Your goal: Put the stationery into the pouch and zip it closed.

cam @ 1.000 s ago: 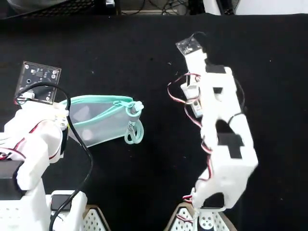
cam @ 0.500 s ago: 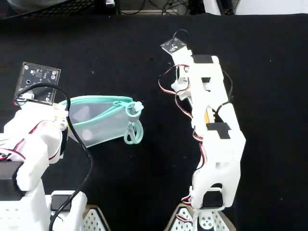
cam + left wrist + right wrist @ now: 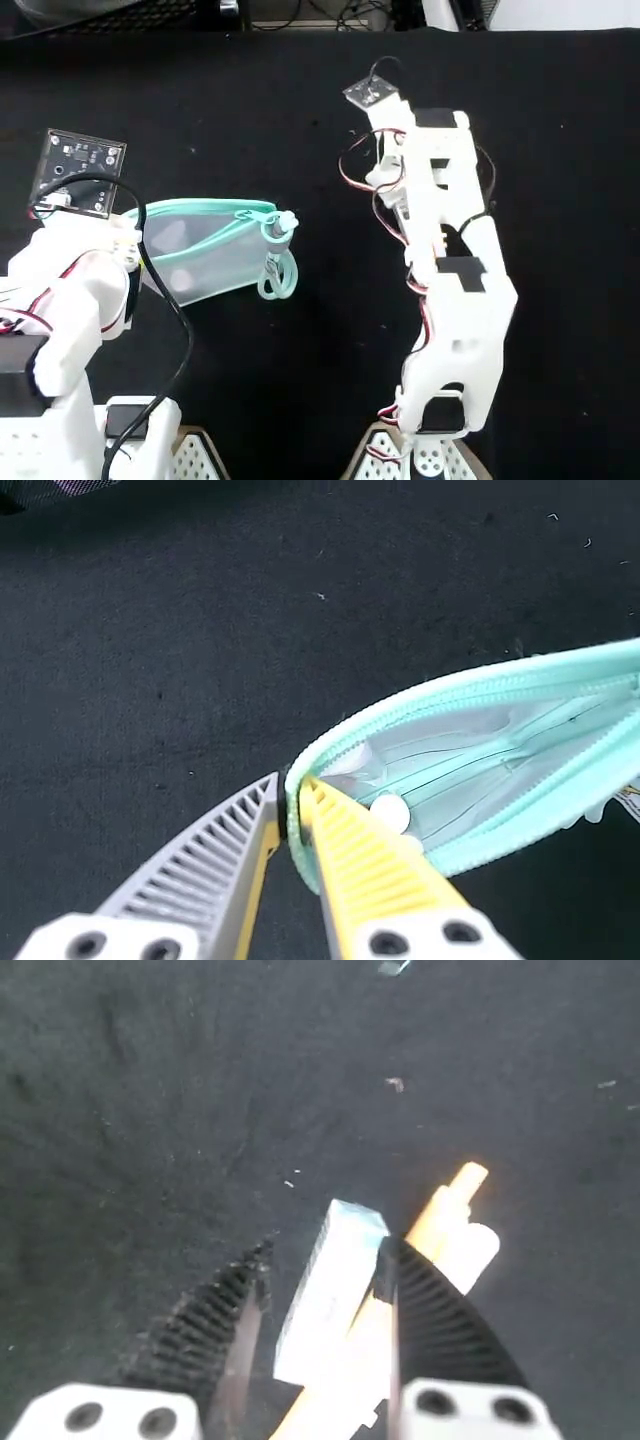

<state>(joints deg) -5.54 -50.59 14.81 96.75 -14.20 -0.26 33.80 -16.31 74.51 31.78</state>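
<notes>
Left gripper [image 3: 290, 798] pinches the pouch [image 3: 470, 695] rim; right gripper [image 3: 325, 1252] clamps eraser [image 3: 330, 1290] and orange pen [image 3: 455, 1200] together, so either could slip out.

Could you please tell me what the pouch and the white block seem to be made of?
Pouch: probably soft translucent plastic, frosted, contents showing through; its mint zipper tape looks woven. White block: possibly a rubber eraser, matte-looking, squared edges; hard to tell.

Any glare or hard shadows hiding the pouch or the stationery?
High view: no hard shadow on the pouch. Left wrist view: glints on its clear wall by the left gripper. Right wrist view: the stationery by the right gripper is brightly lit.
</notes>
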